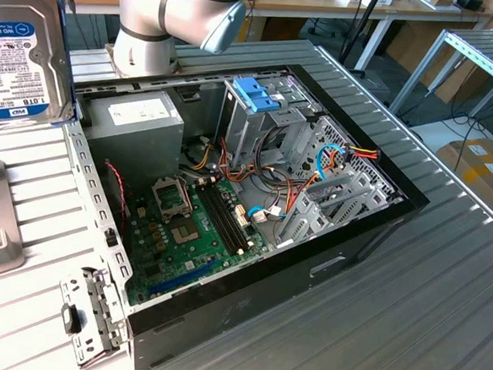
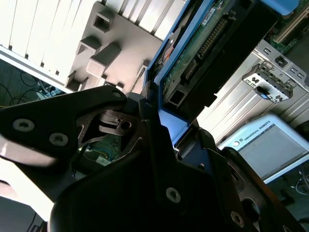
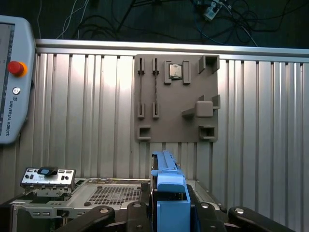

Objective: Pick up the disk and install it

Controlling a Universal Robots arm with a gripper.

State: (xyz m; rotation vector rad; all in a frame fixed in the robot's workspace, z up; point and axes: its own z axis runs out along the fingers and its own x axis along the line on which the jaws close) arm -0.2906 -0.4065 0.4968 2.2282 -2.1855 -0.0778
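Only part of the ribbed metal worktop (image 1: 443,275) is seen in the exterior view, its edges being cut off by the frame. On it an open computer case (image 1: 254,202) is laid on its side. Inside it are found a grey power-supply box (image 1: 136,126), a green motherboard (image 1: 192,232), a metal drive cage (image 1: 259,127) topped by a blue bracket (image 1: 257,93), and loose cables whose ends are hard to trace. The arm (image 1: 178,15) is cropped above its lower joints. A grey fixture plate (image 3: 176,99) is seen flat on the worktop; one of its pockets holds a small pale part that cannot be identified. The disk (image 1: 23,47) is held up at the exterior view's left, beside the case and apart from it, its left side cropped. The end effector (image 3: 169,210) is clenched on the disk's blue carrier rails, and a black finger (image 2: 145,121) is seen pressed against one side.
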